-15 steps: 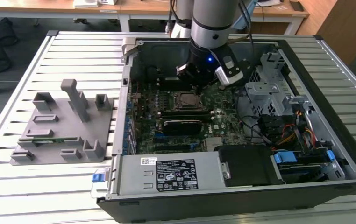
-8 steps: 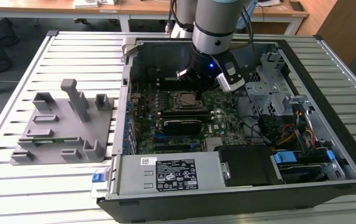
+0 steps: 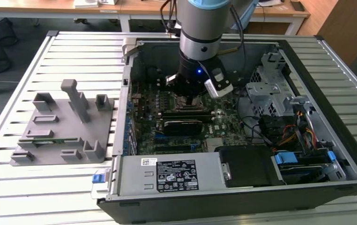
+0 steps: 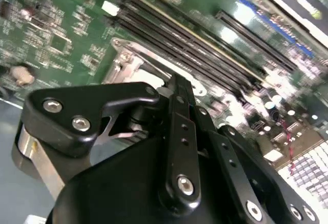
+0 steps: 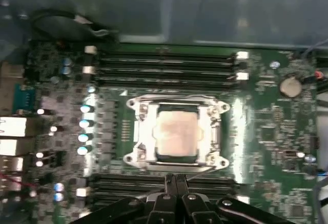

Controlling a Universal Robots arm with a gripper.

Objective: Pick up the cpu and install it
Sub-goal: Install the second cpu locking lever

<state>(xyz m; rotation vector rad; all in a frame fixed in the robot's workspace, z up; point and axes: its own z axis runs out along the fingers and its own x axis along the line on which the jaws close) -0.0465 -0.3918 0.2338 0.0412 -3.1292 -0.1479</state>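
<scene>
You are working on a slatted metal table (image 3: 72,47), where an open computer case (image 3: 328,154) lies on its side with its motherboard (image 3: 142,112) facing up. In the first wrist view the gripper (image 5: 176,180) has its two fingertips pressed together with nothing between them, so it carries nothing. It hangs just off the edge of the socket frame (image 5: 134,131), low over the board near the case's far wall. The cpu (image 5: 177,134) already lies flat inside that frame, silvery top up, apart from the fingertips; that seating looks like the reason the jaws are empty. Memory slots (image 5: 164,62) run along both sides of the socket. On the table beside the case's outer wall, towards the exterior view's left, stands the grey holder block (image 3: 63,129), well apart from the arm.
</scene>
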